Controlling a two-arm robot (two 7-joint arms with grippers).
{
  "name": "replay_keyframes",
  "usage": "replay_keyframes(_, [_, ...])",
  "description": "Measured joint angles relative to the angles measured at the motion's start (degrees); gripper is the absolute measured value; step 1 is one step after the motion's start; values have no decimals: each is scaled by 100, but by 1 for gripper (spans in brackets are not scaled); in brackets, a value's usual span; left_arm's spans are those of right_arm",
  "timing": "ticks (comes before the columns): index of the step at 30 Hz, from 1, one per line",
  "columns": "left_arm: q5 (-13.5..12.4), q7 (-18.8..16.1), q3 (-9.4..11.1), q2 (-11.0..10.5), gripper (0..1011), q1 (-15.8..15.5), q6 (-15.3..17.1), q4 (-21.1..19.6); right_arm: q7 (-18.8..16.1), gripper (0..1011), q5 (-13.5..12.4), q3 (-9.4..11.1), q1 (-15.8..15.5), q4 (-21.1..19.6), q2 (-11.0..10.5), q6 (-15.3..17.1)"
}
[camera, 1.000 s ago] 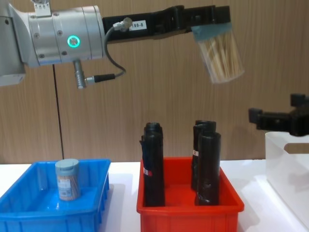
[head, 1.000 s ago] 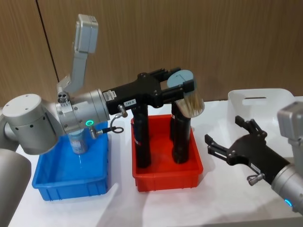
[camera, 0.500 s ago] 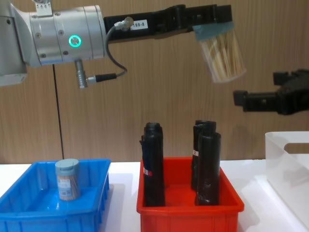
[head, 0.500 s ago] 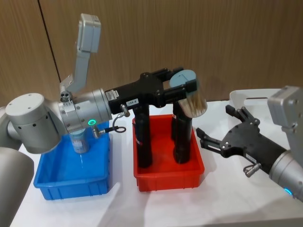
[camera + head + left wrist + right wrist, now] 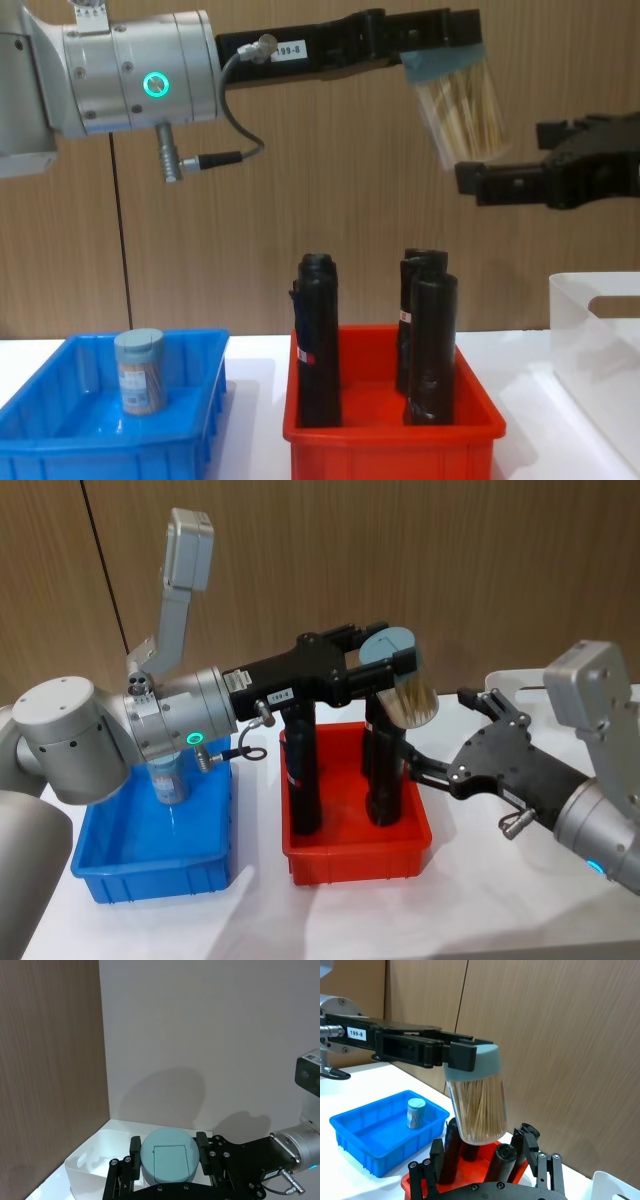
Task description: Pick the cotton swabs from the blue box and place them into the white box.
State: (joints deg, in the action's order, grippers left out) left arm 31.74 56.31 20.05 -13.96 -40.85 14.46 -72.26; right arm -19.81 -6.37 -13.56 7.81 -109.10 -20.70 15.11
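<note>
Blue box (image 5: 150, 864) sits at the left of the tabletop (image 5: 480, 905), with a second jar (image 5: 168, 780) of swabs upright at its far side, not yet lifted. Right of it, the left tool (image 5: 388, 652) is clamped on the pale lid of the cotton swabs (image 5: 412, 702). It holds that jar tilted, high above the red bin (image 5: 355, 858) and its tall black rolls (image 5: 301, 770). So the pick is done for this jar; the carry and the drop are left. Further right, the right tool (image 5: 440, 738) has its fingers spread wide and holds nothing, its opening turned toward the jar and close beside it (a handover looks likely, though that is a guess). White box (image 5: 600, 350) stands at the right edge, well apart from the jar. In the way are the black rolls below, which a low path would clip, and the right arm itself, lying between jar and white box.
</note>
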Motion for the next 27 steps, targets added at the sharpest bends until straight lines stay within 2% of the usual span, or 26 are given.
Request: replay_keyframes(27, [0,0,0,0,670,-1,0,1,-283,1002,77,-110,443,235,255,277])
